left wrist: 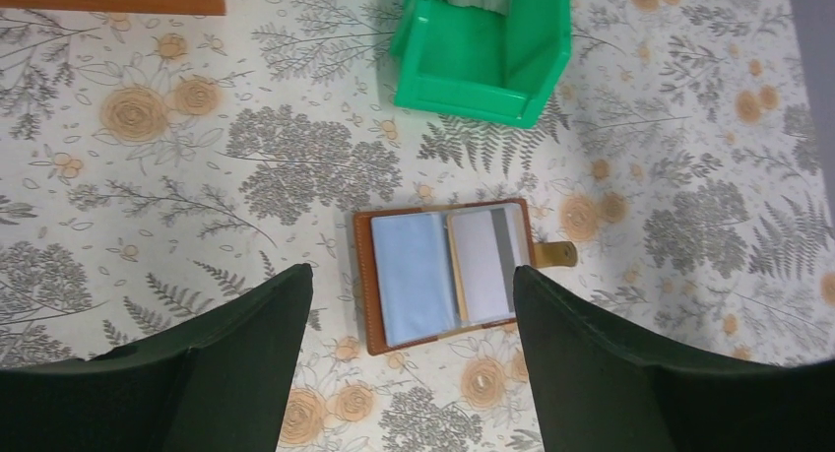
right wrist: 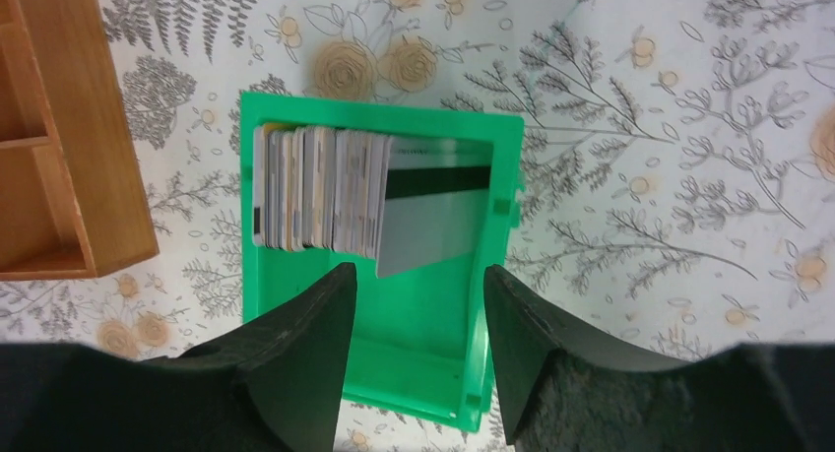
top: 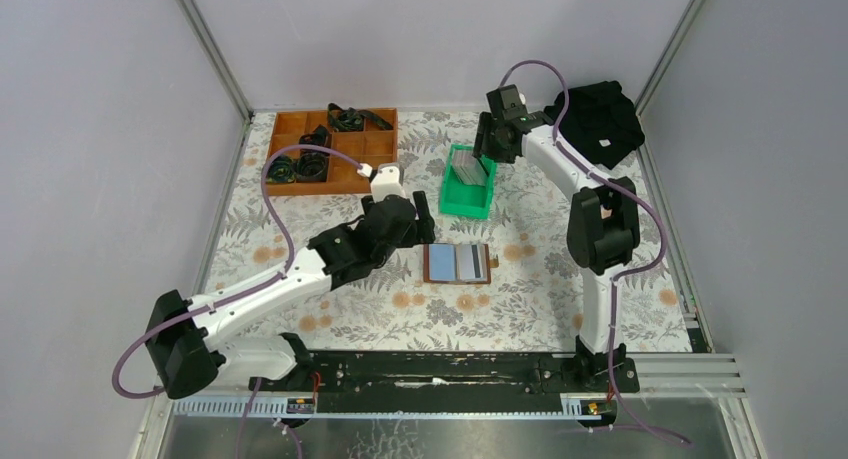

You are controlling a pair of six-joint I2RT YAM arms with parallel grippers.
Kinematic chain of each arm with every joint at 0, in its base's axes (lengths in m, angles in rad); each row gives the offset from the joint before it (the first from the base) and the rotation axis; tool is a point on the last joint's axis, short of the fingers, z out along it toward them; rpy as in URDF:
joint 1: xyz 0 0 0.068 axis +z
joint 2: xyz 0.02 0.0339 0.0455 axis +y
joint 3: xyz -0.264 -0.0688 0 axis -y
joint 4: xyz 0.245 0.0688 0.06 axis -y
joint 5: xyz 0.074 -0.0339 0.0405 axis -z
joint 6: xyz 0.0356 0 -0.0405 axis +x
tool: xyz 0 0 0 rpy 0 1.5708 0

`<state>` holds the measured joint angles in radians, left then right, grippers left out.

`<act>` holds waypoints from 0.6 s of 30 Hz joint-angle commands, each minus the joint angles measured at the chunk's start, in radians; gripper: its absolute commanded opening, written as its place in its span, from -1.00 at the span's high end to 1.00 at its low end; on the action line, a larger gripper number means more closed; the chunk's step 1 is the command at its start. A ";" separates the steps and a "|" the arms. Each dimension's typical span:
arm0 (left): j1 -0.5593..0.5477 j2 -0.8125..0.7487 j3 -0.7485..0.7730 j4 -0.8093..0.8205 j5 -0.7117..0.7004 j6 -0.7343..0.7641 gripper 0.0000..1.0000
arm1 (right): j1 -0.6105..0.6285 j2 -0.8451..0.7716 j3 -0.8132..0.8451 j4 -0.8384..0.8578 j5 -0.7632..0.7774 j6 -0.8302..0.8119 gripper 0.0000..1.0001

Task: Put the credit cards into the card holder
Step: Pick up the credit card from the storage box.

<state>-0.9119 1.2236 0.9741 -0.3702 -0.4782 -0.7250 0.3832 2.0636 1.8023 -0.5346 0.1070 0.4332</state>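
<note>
Left gripper [left wrist: 412, 275] hangs wide open and empty above the card holder [top: 458, 263], which lies unfolded on the floral table [top: 560, 304]. Right gripper [right wrist: 418, 275] is partly open, holding nothing, over the credit cards [right wrist: 315, 188] stacked upright in the green bin [right wrist: 394, 112].

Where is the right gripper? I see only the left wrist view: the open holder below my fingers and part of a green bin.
Observer: The right gripper hangs open over the green bin, with nothing between its fingers.
Operator: Are there cards in that bin?
Observer: Yes, a stack of cards stands on edge at its far end, and one grey card with a black stripe leans out from the stack.
Operator: What is the brown edge at the top left of my view?
Observer: A wooden tray, with black items in some compartments.
</note>
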 commanded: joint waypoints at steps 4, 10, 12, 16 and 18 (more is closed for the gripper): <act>0.062 0.038 0.018 0.036 0.034 0.052 -0.64 | -0.022 0.061 0.120 0.003 -0.116 0.005 -0.15; 0.090 0.051 0.018 0.054 0.059 0.070 -0.64 | -0.028 0.105 0.137 0.010 -0.150 0.027 -0.15; 0.098 0.054 0.017 0.058 0.064 0.074 -0.64 | -0.031 0.113 0.137 0.015 -0.160 0.034 -0.15; 0.114 0.054 0.009 0.070 0.082 0.077 -0.64 | -0.034 0.135 0.134 0.026 -0.174 0.045 -0.15; 0.119 0.058 0.008 0.073 0.087 0.079 -0.64 | -0.035 0.145 0.133 0.030 -0.180 0.049 -0.15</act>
<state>-0.8082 1.2747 0.9737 -0.3553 -0.4072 -0.6750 0.3569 2.1960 1.8988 -0.5301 -0.0399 0.4618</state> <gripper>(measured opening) 0.819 0.575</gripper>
